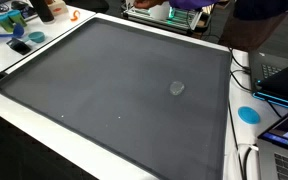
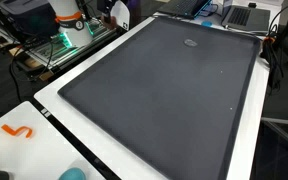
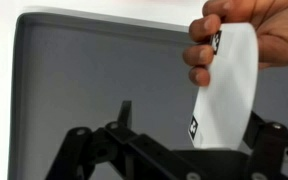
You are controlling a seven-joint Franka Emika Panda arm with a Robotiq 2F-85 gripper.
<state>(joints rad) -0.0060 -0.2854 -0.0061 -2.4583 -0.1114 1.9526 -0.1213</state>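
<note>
In the wrist view my gripper stands open over a large dark grey mat, its black fingers wide apart. A bare human hand reaches in from the top right and holds a white card with small black square markers upright between the fingers. I cannot see the card touching either finger. A small round grey disc lies on the mat in both exterior views. Only the second exterior view shows the gripper.
The mat covers most of a white table. Near its edges are an orange hook, a blue round object, laptops and cables. The robot base stands beside the table.
</note>
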